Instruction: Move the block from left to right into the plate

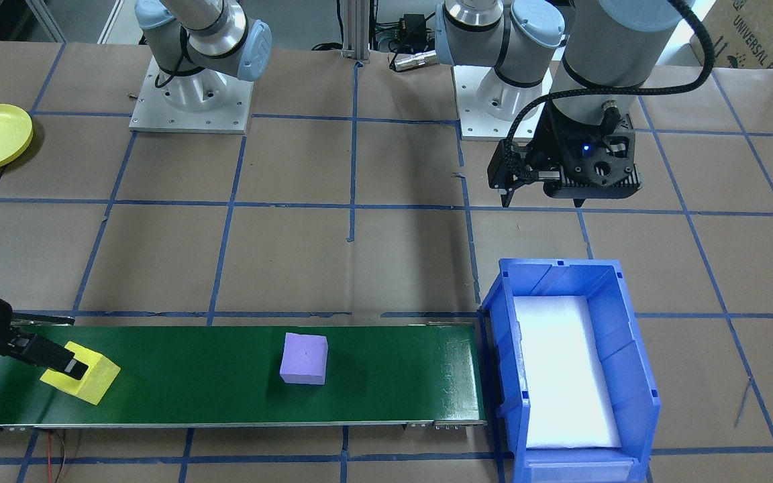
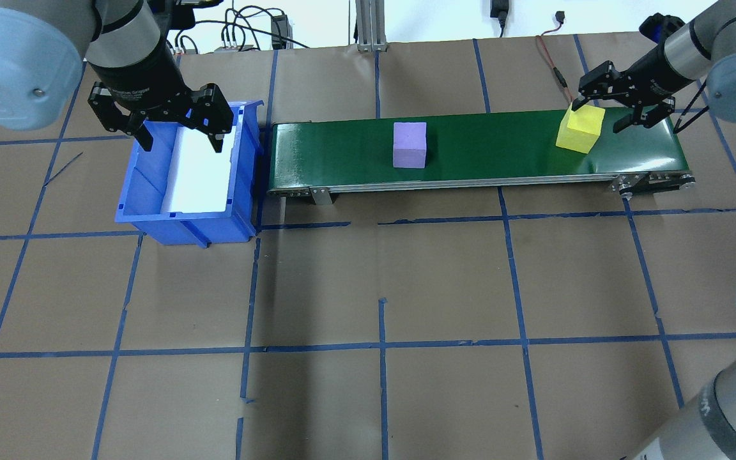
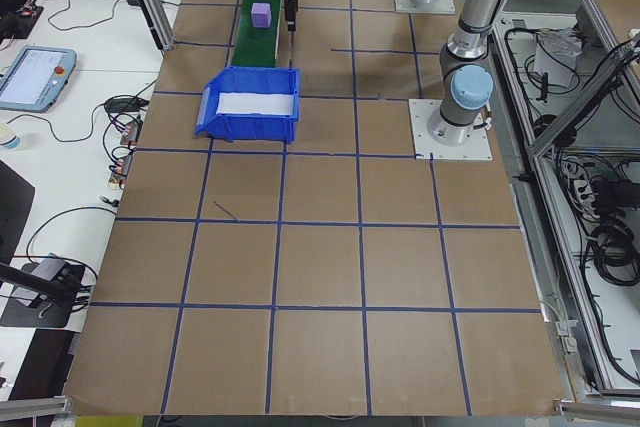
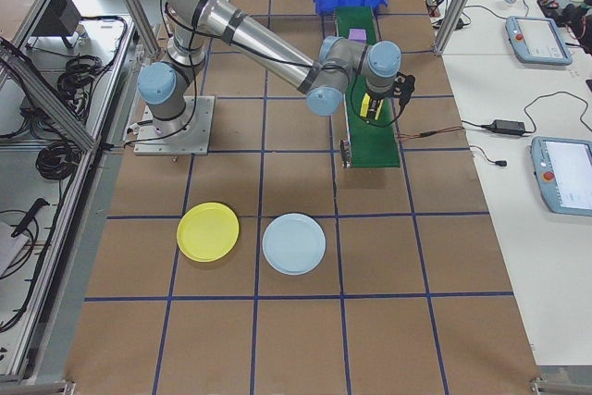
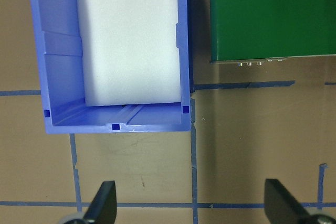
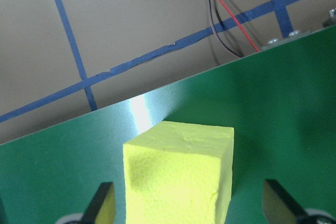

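A brown papered table (image 2: 368,287) carries a green conveyor (image 2: 483,150), blue bin (image 2: 151,214) and two plates (image 4: 250,236).

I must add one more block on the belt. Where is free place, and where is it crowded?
Free: the green belt between the purple block and the yellow block, and between the purple block and the blue bin. Crowded: the yellow block's end, where the right gripper straddles it.

blocks: 2, one yellow block (image 2: 580,128), one purple block (image 2: 409,145) | plates: 2, one yellow plate (image 4: 208,232), one light blue plate (image 4: 294,243) | bins: 1, blue bin (image 2: 144,209) | belts: 1, green belt (image 2: 489,150) | arms: 2
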